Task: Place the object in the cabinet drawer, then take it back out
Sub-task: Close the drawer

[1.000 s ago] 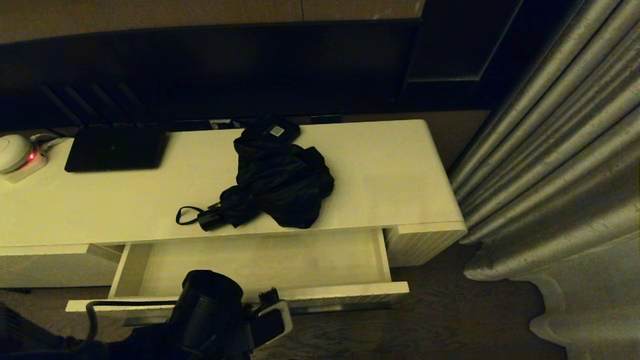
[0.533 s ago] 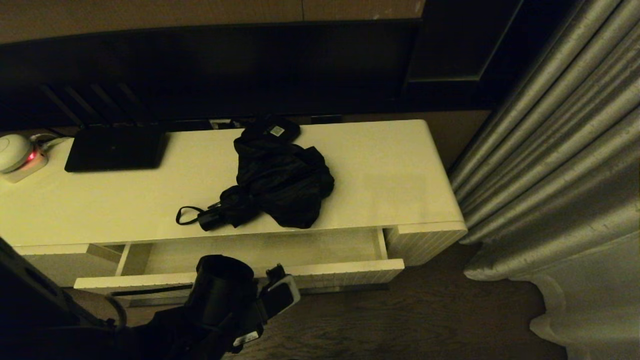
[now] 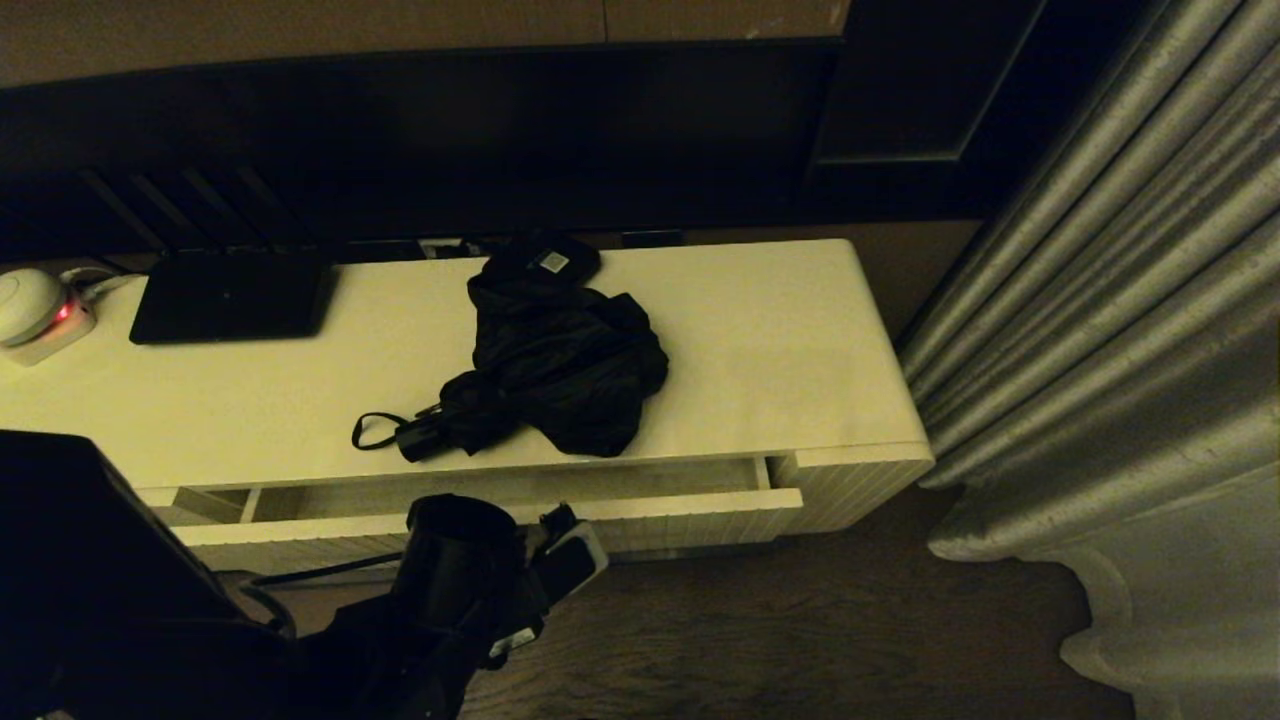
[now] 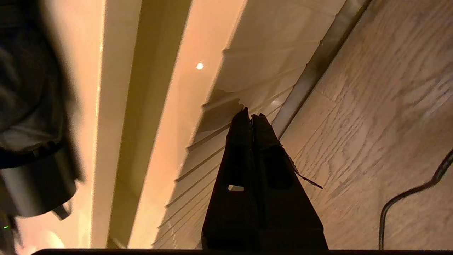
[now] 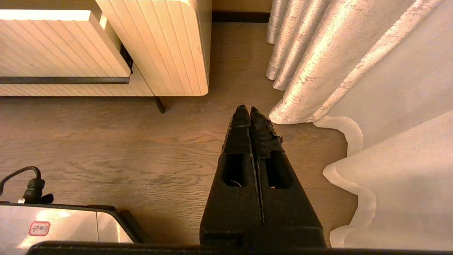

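Note:
The black folding umbrella [image 3: 560, 360] lies on the cream cabinet top [image 3: 790, 330]. Its short handle [image 3: 420, 438] and strap loop [image 3: 368, 430] point toward the front edge. Below it, the ribbed drawer [image 3: 690, 520] stands out only a little, and a narrow strip of its pale interior [image 3: 480, 488] shows. My left gripper [image 4: 250, 115] is shut and empty, with its tips against the ribbed drawer front [image 4: 212, 141]. The left wrist [image 3: 465, 560] sits just in front of the drawer. My right gripper [image 5: 246, 108] hangs shut and empty over the wooden floor, right of the cabinet.
A flat black device [image 3: 230, 295], a small black box with a white label [image 3: 548, 260] and a white round unit with a red light [image 3: 30, 305] sit at the back of the top. A grey curtain [image 3: 1120, 350] hangs at the right. The robot's base [image 5: 53, 226] is low beside the right arm.
The drawer has slid in from wide open to nearly shut. My left arm has moved forward with it, staying at the drawer front. The umbrella has not moved.

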Controlling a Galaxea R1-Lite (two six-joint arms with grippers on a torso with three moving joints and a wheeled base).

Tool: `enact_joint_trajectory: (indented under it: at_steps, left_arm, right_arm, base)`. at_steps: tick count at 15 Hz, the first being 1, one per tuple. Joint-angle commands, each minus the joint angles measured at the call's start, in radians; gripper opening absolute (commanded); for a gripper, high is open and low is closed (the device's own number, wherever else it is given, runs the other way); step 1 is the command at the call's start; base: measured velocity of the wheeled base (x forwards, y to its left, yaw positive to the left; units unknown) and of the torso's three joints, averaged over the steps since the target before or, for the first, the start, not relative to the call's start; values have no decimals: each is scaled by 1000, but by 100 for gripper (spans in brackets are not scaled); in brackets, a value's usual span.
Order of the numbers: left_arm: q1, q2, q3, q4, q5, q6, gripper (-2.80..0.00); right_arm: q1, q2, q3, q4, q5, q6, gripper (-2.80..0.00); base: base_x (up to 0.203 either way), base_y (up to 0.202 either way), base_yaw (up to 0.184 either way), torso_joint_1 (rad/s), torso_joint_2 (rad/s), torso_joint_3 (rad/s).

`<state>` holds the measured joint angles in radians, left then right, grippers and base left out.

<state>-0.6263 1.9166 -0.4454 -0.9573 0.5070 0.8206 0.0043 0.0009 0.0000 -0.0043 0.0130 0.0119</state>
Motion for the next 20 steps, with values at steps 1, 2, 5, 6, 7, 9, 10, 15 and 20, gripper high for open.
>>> enact_joint_trajectory:
  at_steps: [1,2,5,6,7,9,10,15,20]
  left_arm:
    - [10,28,-10,-10,4,4,-280]
    - [17,37,-20,-12,3,3,-280]
    - [36,50,-56,-12,2,3,-280]
    - [38,54,-60,-12,2,3,-280]
    - [44,65,-69,-14,2,3,-280]
    - [49,74,-82,-23,2,3,-280]
    - [49,74,-82,-23,2,3,-280]
    - [63,93,-106,-26,-1,3,-280]
    - [63,97,-98,-34,-9,-3,-280]
  right_arm:
    - [0,1,0,0,1,0,-280]
    - [0,1,0,0,1,0,-280]
    - [0,1,0,0,1,0,-280]
    - [0,1,0,0,1,0,-280]
    - [0,1,0,0,1,0,-280]
    - [0,1,0,0,1,0,-280]
    - [0,1,0,0,1,0,-280]
    - [0,1,0,0,1,0,-280]
    - [0,1,0,0,1,0,-280]
  base:
    - [0,0,0,0,0,0]
    - [0,0,0,0,0,0]
    - [0,0,0,0,0,0]
    - [0,0,0,0,0,0]
    - [0,0,0,0,0,0]
    - [0,0,0,0,0,0]
    - [0,0,0,0,0,0]
    - [0,0,0,0,0,0]
    - [0,0,0,0,0,0]
